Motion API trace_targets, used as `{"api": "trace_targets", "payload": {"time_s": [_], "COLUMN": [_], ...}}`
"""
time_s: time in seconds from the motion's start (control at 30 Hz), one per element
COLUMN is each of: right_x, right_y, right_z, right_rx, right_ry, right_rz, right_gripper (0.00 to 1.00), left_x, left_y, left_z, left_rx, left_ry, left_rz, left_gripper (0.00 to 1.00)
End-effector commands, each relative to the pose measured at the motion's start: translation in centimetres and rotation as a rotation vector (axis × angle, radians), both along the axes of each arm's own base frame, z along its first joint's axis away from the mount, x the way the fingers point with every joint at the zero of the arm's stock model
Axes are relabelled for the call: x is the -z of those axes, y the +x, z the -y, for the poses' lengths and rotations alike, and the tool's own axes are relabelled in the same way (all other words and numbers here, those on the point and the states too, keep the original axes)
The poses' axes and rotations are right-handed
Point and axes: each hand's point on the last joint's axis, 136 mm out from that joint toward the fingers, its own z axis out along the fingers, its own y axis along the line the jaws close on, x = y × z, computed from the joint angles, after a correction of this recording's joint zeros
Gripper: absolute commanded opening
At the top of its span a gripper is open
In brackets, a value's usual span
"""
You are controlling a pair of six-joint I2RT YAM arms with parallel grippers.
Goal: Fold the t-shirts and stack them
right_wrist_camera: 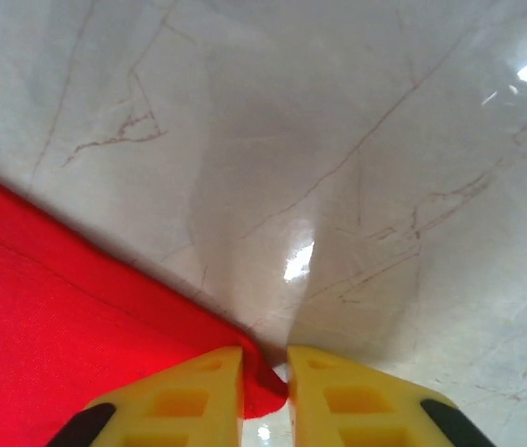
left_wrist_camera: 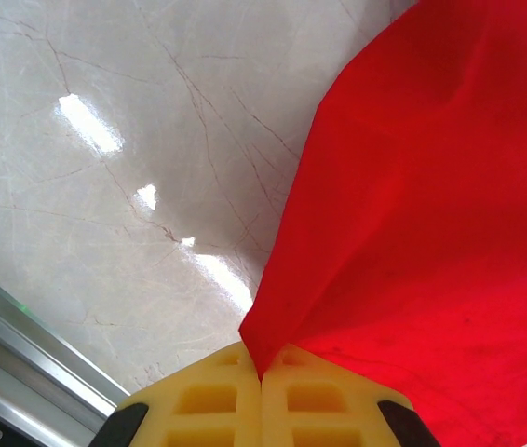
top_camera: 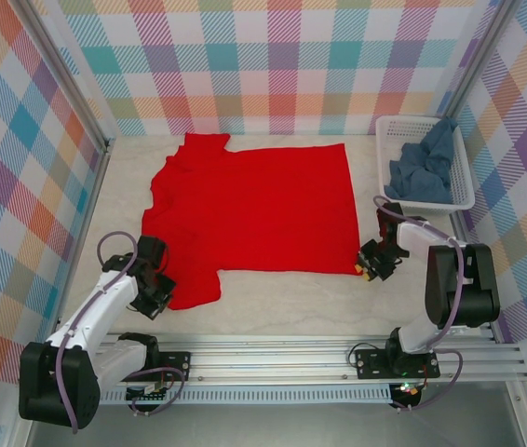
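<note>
From above: folding the red shirt [top_camera: 254, 209], spread flat on the table [top_camera: 282, 303]; blue shirt [top_camera: 424, 168] heaped in the basket [top_camera: 386, 126]. Left gripper [top_camera: 161, 293] at the near sleeve, right gripper [top_camera: 366, 264] at the near right corner.

Left wrist: shut tight on a red fold.

Right wrist: almost shut, red corner pinched between.

Next, probably: lift both together, carry the near edge to the far edge, evenly.
</note>
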Motion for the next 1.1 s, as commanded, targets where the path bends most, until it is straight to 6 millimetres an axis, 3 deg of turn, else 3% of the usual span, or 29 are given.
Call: {"api": "trace_targets", "payload": {"time_s": [0.0,0.1,0.17,0.3,0.5,0.63,0.8,0.93,1.07], "right_x": [1.0,-0.4,-1.4,-2.1,-1.6,-2.2,-3.8,-3.6,-3.4], "right_y": [1.7,2.2,2.0,0.2,-2.9,-4.7,-6.8,-8.6,-8.7], "right_z": [-0.5,-0.4,-0.1,0.1,0.3,1.3,2.1,2.4,2.5], "right_rx": [0.004,-0.005,-0.015,-0.063,-0.184,-0.216,-0.186,-0.18,-0.192], "right_ry": [0.008,-0.012,-0.034,-0.049,-0.068,-0.12,-0.158,-0.165,-0.168], "right_rz": [0.041,0.076,0.082,0.042,-0.046,-0.073,-0.064,-0.092,-0.093], "right_gripper": [0.08,0.0,0.0,0.0,0.0,0.0,0.0,0.0,0.0], "left_x": [-0.7,-1.5,-2.0,-2.5,-2.3,-2.3,-3.4,-5.4,-7.0], "left_y": [0.1,0.0,-0.5,-3.2,-7.6,-8.5,-6.3,-3.9,-2.3], "left_z": [-0.4,-0.5,-0.5,0.1,0.9,1.5,3.0,4.9,6.3], "left_rx": [0.001,0.002,-0.001,-0.004,0.019,0.057,0.176,0.296,0.363], "left_ry": [0.032,0.039,0.037,0.021,0.021,0.021,0.057,0.121,0.174], "left_rz": [0.004,0.022,0.022,-0.031,-0.086,-0.067,0.02,0.117,0.196], "left_gripper": [0.0,0.0,0.0,0.0,0.0,0.0,0.0,0.0,0.0]}}
